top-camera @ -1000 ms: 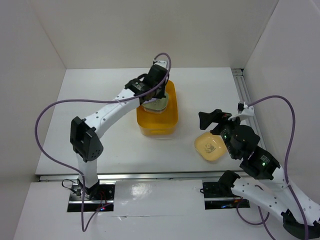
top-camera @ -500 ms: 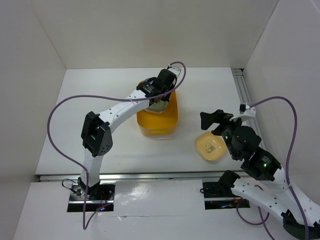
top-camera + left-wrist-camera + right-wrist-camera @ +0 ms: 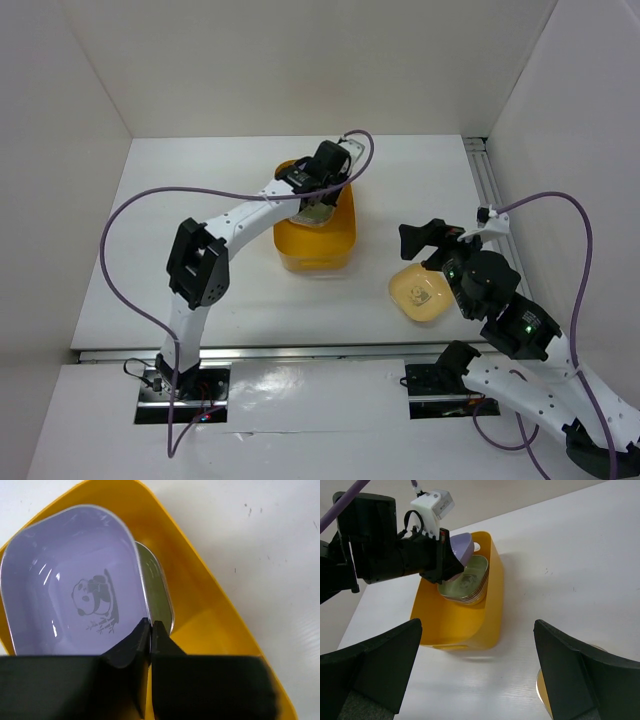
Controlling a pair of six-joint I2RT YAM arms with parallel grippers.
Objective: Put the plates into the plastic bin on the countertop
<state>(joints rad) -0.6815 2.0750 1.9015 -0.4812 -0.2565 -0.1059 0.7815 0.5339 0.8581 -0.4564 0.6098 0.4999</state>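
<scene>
Plates (image 3: 465,586) lie stacked inside the plastic bin (image 3: 318,252), where we see our left gripper (image 3: 151,630) pinching the rim of a tilted lilac plate (image 3: 75,580) just above them. Rightward, a pale yellow plate (image 3: 420,293) rests on the countertop (image 3: 227,193), our right gripper (image 3: 477,645) spread wide near it.

White countertop (image 3: 227,193): orange bin (image 3: 316,252), 1 pale yellow plate (image 3: 419,293)
</scene>
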